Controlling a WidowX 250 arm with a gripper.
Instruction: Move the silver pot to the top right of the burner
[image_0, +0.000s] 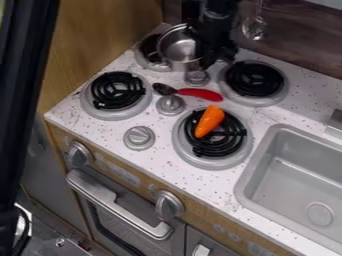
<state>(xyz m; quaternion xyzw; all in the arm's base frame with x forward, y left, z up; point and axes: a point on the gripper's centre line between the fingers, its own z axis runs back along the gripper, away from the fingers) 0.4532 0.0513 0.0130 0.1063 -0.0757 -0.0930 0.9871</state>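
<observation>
Over the speckled white toy-kitchen counter (159, 154), the round silver metal pot (179, 50) opens upward, long axis unclear, beside the black gripper (216, 56), whose spread I cannot tell.

Soft light — faint shadows.

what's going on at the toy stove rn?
The robot's gripper is down at the right side of the silver pot; can't tell from this angle if it has a grip. The pot is by the back-left burner, overlapping it in view, so it's not on the back-right burner yet. The carrot is lying on the front-right burner, and the red-handled spoon is on the counter between the burners.
</observation>
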